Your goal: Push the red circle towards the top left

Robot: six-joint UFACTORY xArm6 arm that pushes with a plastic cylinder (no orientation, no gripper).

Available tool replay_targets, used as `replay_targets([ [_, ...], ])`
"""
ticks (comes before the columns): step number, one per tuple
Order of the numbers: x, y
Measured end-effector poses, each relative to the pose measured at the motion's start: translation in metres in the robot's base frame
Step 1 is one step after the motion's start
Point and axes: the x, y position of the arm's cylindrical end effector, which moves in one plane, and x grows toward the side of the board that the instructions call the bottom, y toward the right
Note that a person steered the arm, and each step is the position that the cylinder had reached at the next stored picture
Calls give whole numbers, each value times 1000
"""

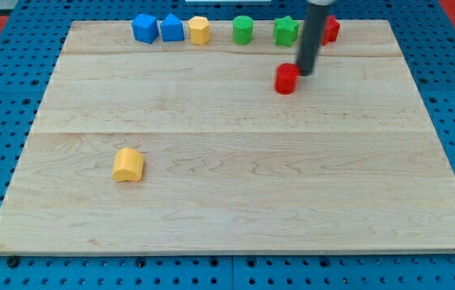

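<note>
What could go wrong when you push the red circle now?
My tip sits at the red circle's right edge, slightly above centre, so the circle could slide left or downward instead of up-left, or slip off the tip. Pushed up-left, it might bump the green circle or the green star in the top row.

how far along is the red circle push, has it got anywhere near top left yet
Done: my tip has reached the red circle, sitting at its upper right edge, apparently touching. In hand: that contact, though pushing from this side would send it down-left, so I may need to come around below it. Left: nearly all the travel; the circle lies right of centre, far from the board's top left near the blue blocks.
</note>
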Motion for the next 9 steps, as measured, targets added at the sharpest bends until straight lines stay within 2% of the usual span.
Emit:
replay_targets([
  [1,6,-96],
  [3,26,32],
  [4,68,-44],
  [5,27,-75],
  [7,-15,-65],
  [8,-14,-166],
  [9,-19,-241],
])
